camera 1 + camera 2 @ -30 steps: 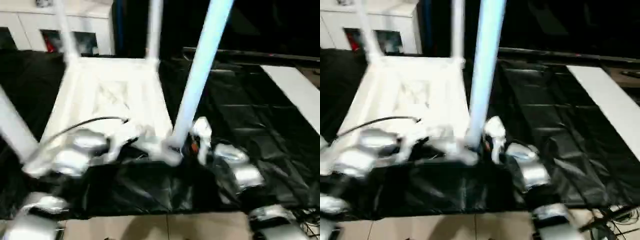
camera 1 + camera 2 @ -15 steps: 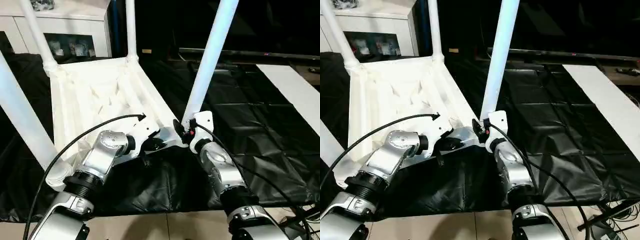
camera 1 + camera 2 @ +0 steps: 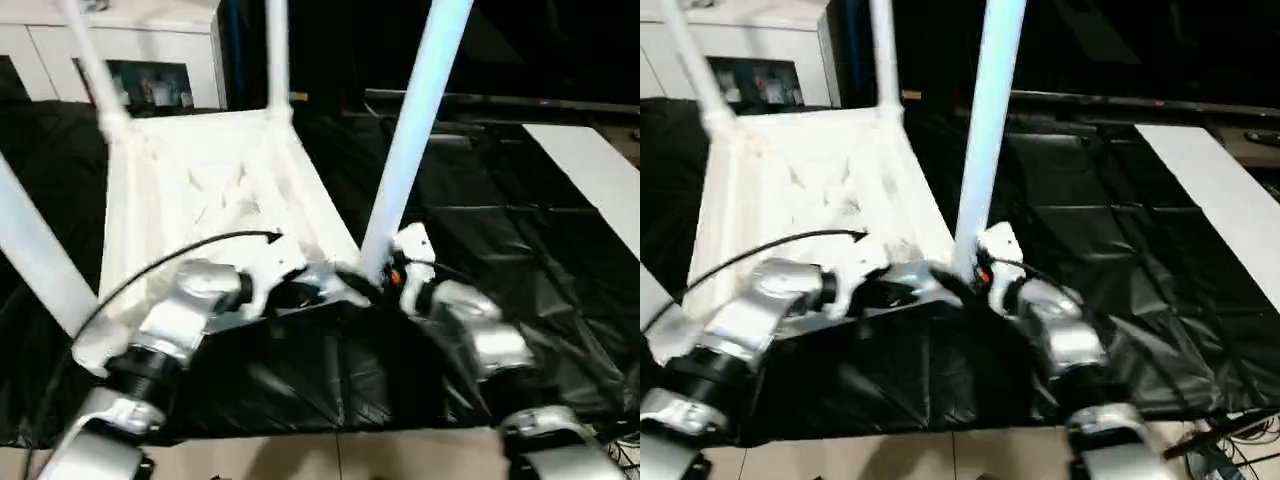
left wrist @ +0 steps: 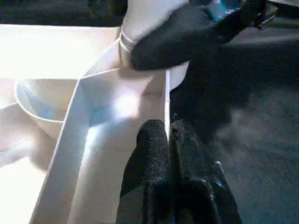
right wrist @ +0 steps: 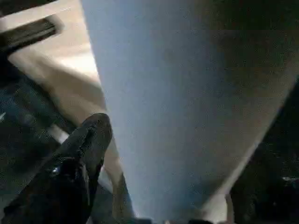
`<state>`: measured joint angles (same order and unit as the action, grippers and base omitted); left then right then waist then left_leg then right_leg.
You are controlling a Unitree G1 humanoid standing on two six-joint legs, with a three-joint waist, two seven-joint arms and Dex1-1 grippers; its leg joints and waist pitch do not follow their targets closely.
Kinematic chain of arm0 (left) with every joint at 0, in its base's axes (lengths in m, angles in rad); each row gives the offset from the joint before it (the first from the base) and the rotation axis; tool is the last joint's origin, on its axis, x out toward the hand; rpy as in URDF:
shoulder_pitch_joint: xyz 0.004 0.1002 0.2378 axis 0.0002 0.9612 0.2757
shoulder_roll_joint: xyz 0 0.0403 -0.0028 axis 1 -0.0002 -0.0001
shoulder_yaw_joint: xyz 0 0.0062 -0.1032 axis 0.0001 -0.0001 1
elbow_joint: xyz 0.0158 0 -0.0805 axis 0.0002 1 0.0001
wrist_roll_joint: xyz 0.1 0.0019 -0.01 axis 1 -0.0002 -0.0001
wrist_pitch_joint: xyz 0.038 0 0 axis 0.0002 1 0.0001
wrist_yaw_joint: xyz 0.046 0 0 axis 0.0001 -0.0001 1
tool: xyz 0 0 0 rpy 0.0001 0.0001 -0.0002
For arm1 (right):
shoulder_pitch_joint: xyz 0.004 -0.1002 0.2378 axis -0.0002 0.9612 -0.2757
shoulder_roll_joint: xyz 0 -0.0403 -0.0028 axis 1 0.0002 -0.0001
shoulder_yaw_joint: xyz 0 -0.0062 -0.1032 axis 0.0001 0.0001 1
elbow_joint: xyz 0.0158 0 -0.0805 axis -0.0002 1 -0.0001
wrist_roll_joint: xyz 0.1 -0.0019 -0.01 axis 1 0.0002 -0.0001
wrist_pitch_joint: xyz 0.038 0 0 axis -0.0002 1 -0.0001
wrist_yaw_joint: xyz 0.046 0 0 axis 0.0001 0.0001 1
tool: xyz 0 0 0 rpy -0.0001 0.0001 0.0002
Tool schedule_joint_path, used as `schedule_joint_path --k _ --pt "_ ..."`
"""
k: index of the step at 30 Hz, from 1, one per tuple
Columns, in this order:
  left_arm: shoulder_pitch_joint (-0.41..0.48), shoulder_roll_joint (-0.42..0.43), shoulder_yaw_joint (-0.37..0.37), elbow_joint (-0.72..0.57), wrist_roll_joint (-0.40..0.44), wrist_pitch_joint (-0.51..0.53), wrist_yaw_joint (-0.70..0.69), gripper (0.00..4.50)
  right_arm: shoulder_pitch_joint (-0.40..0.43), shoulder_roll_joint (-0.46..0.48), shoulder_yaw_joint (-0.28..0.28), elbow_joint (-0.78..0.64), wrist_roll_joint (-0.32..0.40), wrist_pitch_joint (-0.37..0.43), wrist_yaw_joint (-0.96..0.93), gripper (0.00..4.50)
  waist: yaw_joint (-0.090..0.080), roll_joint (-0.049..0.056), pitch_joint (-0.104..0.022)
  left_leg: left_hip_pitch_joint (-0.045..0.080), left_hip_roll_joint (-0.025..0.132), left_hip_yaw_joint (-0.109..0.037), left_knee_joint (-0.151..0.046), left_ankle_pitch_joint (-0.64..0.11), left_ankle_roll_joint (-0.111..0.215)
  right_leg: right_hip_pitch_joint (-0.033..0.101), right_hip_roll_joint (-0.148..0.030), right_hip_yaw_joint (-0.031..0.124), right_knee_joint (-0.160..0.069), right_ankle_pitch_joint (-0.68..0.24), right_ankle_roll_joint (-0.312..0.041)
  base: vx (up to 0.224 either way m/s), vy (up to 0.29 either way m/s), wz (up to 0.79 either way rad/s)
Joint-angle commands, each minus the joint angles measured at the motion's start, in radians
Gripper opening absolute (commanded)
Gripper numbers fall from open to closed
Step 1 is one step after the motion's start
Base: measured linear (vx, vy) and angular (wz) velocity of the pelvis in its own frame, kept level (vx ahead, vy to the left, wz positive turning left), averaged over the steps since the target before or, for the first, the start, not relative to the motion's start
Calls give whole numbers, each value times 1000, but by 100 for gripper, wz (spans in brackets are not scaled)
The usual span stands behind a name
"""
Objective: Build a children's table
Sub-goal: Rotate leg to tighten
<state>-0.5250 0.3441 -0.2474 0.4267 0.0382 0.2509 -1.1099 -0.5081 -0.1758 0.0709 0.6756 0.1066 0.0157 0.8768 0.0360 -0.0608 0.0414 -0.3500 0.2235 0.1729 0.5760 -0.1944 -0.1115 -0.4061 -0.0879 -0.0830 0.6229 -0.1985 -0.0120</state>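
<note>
Since half a second ago, your right fingers [image 5: 88, 154] have spread beside the near leg [image 3: 410, 140]; your left fingers [image 4: 154, 158] stay pinched on the tabletop's rim [image 4: 166, 100].

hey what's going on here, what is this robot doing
A humanoid robot is putting together a white children's table, which lies upside down on a black-covered work table with its legs pointing up. The left gripper is pinched shut on the near rim of the top. The right gripper is at the base of the near right leg.
</note>
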Motion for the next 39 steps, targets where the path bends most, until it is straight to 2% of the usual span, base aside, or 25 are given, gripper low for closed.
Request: schedule_joint_path --k 1,4,8,14,21,31,34,37,39 --pt "13 -4 3 -18 -69 -44 -89 0 4 -28 8 -38 22 22 101 372 2 2 -53 -7 10 8 -60 -138 78 56 -47 52 -74 -135 -220 0 0 0" --pt "15 18 -1 -15 -77 -51 -125 0 2 -58 20 -43 27 14 158 372 4 2 -53 -4 12 9 -60 -131 83 55 -48 52 -72 -121 -231 0 0 0" --pt "8 61 -9 15 -71 -77 -164 0 -17 -93 21 -28 51 17 225 326 6 0 -53 -2 12 9 -59 -134 78 56 -47 52 -70 -122 -237 0 0 0" --pt "5 80 -3 30 -73 -86 -186 0 -22 -111 44 -25 43 22 291 274 7 -6 -53 -4 11 9 -57 -131 74 56 -49 52 -71 -153 -228 0 0 0" --pt "5 85 -5 33 -78 -88 -190 0 -33 -103 56 -2 42 9 309 226 5 -6 -52 -4 12 9 -57 -133 70 55 -50 52 -72 -167 -227 0 0 0" --pt "-4 83 -9 50 -79 -93 -192 0 -27 -94 65 6 42 4 310 209 5 -4 -54 -4 11 9 -55 -120 72 56 -48 52 -68 -138 -233 0 0 0" --pt "-12 58 -11 59 -65 -73 -141 0 -14 -64 41 16 45 10 228 207 5 -4 -52 -4 11 9 -57 -134 65 56 -49 52 -70 -159 -230 0 0 0" --pt "-32 1 -15 73 -36 -49 -40 0 6 -9 9 30 31 1 65 207 4 -6 -48 -1 12 7 -61 -175 42 51 -50 52 -81 -244 -204 0 0 0" --pt "-39 -51 -28 70 -22 -25 17 0 29 45 -13 28 25 1 -62 205 2 -4 -46 -1 13 4 -65 -203 16 49 -53 51 -87 -311 -177 0 0 0"
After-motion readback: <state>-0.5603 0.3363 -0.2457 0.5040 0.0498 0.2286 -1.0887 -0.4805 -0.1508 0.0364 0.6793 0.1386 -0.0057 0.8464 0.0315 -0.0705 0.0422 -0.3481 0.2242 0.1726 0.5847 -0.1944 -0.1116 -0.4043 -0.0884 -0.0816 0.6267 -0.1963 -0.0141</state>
